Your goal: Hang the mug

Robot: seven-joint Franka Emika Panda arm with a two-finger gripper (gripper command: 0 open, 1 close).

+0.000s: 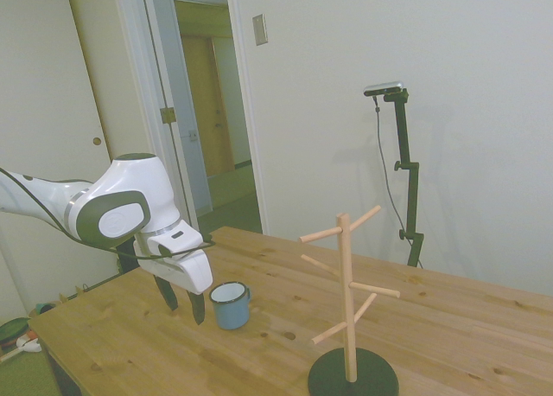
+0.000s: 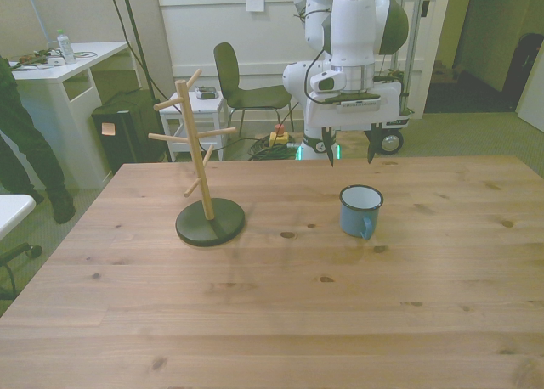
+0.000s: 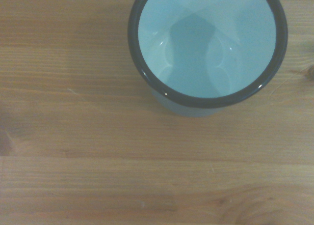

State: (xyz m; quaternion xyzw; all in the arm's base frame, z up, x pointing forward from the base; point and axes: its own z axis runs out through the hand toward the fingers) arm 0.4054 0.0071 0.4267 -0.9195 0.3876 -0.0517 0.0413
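Observation:
The mug (image 2: 359, 211) is small and light blue with a dark rim and stands upright on the wooden table (image 2: 272, 304), right of centre in the front view. Its handle points toward the table's near side. In the side view the mug (image 1: 230, 305) sits just right of my gripper (image 1: 183, 305). The gripper (image 2: 349, 157) is open and holds nothing, hanging low behind the mug and apart from it. The wrist view looks down into the mug (image 3: 206, 43), showing its pale inside. A wooden peg stand (image 2: 202, 164) on a dark round base (image 2: 210, 222) rises at the front view's left.
In the side view the peg stand (image 1: 348, 301) is near the table's front edge. Beyond the table are a dark chair (image 2: 238, 83), a white desk (image 2: 59, 66) and a person's legs (image 2: 21, 155) at the front view's left.

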